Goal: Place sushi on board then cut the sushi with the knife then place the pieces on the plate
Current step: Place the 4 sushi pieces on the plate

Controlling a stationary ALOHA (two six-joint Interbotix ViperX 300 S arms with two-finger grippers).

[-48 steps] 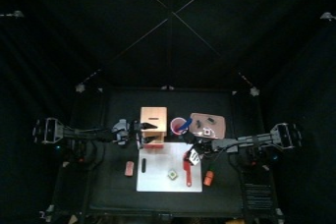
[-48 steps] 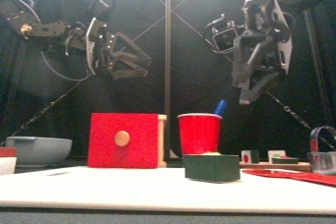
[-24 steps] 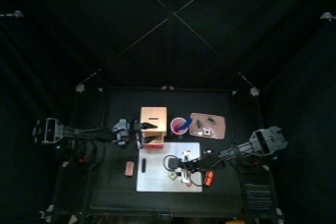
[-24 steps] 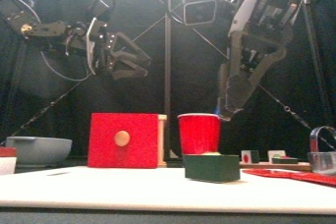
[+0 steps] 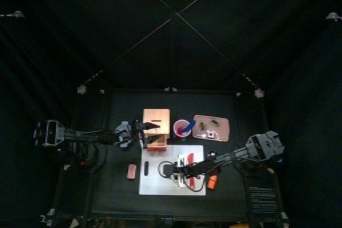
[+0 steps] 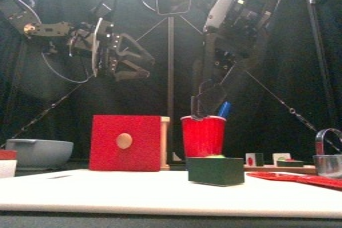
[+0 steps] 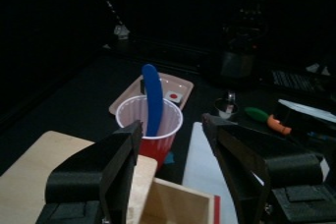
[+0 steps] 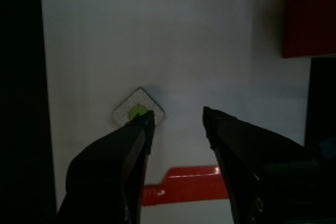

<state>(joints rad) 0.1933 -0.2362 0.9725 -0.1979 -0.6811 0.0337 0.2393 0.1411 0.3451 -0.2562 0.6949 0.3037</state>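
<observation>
A dark green sushi block point(image 6: 215, 170) stands on the white board point(image 5: 191, 185). In the right wrist view the sushi block point(image 8: 137, 111) lies just by one finger of my right gripper point(image 8: 179, 120). That right gripper point(image 5: 175, 168) hangs open and empty over the board, reaching in from the right, and shows lower than the left one as the right gripper point(image 6: 201, 100) in the front view. A red cup point(image 6: 205, 135) holds the blue knife point(image 6: 223, 109). My left gripper point(image 7: 171, 128) is open and empty, raised near the cup point(image 7: 151, 130) and the wooden box point(image 5: 156, 122). The pink tray point(image 5: 211, 127) lies at the back right.
A blue-grey bowl point(image 6: 38, 152) sits at the far left. A flat red piece point(image 8: 197, 181) lies on the board near my right gripper. An orange-red toy point(image 5: 211, 181) rests at the board's right edge and a small red one point(image 5: 131, 171) just left of the board.
My right arm has swung from beside the tray leftward over the white board, above the sushi. The left arm has stayed in place.
</observation>
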